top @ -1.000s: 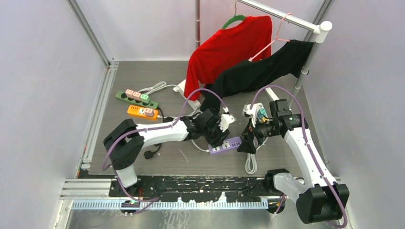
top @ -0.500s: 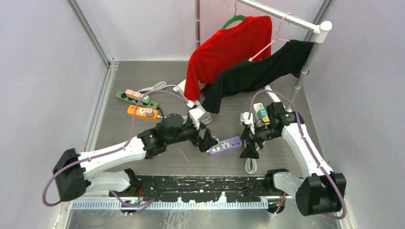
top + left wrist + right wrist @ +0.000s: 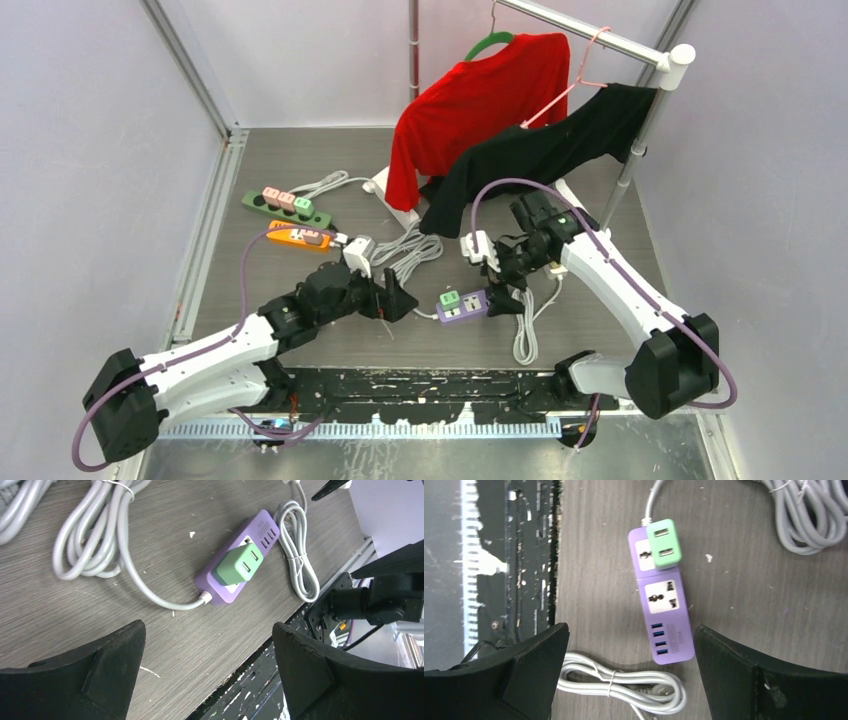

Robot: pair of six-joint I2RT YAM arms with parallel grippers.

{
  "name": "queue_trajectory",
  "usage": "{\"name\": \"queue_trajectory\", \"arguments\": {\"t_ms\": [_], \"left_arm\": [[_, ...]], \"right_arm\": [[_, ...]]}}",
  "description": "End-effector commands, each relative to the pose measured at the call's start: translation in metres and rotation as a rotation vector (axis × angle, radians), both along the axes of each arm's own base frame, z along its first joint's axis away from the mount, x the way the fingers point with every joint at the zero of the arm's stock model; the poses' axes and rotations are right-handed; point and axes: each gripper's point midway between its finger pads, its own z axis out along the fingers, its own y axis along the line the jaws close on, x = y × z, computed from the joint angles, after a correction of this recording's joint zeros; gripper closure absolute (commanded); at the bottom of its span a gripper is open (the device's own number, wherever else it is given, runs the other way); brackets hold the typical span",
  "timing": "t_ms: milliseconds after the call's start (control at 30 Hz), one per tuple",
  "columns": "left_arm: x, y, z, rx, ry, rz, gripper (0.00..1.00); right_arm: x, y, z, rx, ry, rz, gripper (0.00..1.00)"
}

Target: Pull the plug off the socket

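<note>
Hovering at lower centre, held left gripper (image 3: 402, 299) and right gripper (image 3: 505, 290) spread, empty, flanking strip (image 3: 470, 308) with plug (image 3: 449, 299) seated.

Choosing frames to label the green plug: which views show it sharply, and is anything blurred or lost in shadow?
Left wrist: green plug crisp and evenly lit; the left tool's fingers are near-black and soft-edged. Right wrist: plug equally sharp, right tool's fingers likewise featureless dark. Top external: even light, no glare, plug small.
</note>
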Motion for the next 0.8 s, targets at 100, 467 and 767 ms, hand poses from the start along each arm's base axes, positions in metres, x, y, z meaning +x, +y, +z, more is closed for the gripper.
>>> {"name": "queue_trajectory", "arguments": {"t_ms": [100, 467, 767], "left_arm": [[0.014, 0.005, 0.02, -0.032, 0.069, 0.126, 0.04], [0.021, -0.001, 0.019, -0.114, 0.089, 0.177, 0.05], [0.026, 0.01, 0.002, -0.093, 0.077, 0.235, 0.1]], "right_arm": [[0.037, 0.035, 0.022, 0.026, -0.025, -0.188, 0.0], [0.005, 0.061, 0.023, 0.195, 0.021, 0.015, 0.0], [0.046, 0.052, -0.006, 0.059, -0.113, -0.121, 0.0]]}}
